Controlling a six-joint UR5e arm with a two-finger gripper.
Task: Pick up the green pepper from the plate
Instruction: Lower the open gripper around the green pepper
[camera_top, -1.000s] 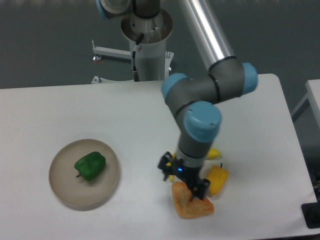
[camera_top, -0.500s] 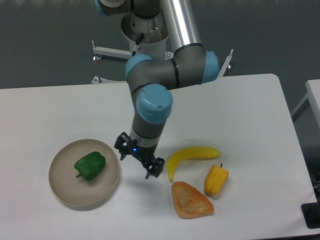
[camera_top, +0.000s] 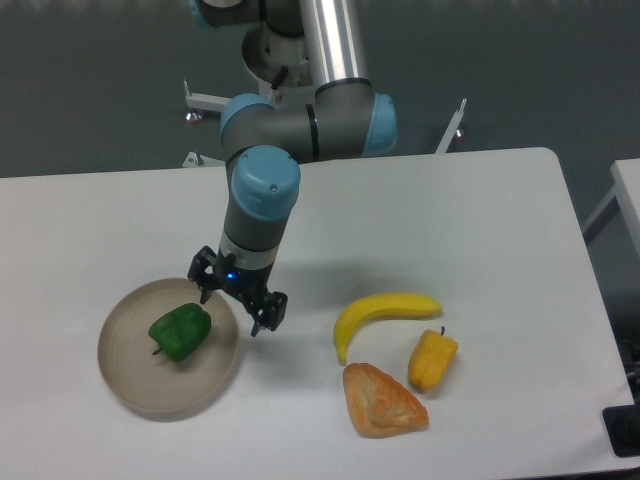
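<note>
The pepper (camera_top: 181, 332) lies on the plate (camera_top: 128, 385), left of its middle-right part, in the same spot as half a second ago and a second ago; it has not been touched. The gripper (camera_top: 237, 303) has moved left: a second ago it was down over the pastry (camera_top: 383, 401), half a second ago it hung between plate and banana (camera_top: 380, 314), and now it hangs over the plate's right rim, just beside the pepper and up-right of it. Its two dark fingers stand spread apart with nothing between them. The arm's blue-capped wrist has swung left with it.

Count: one green pepper, one plate, one banana, one small yellow pepper (camera_top: 432, 361), one pastry, one arm. The banana, fully in sight now, was half hidden behind the arm a second ago.

The green pepper is glossy, blocky and lobed, with a short dark stem at its lower left. The plate is round, matte beige, shallow, with a raised rim. The banana is smooth and curved. The yellow pepper is small and tapered, with a dark stem on top. The pastry is orange-brown, roughly triangular, with a crusty surface. The table (camera_top: 480, 220) is plain white
</note>
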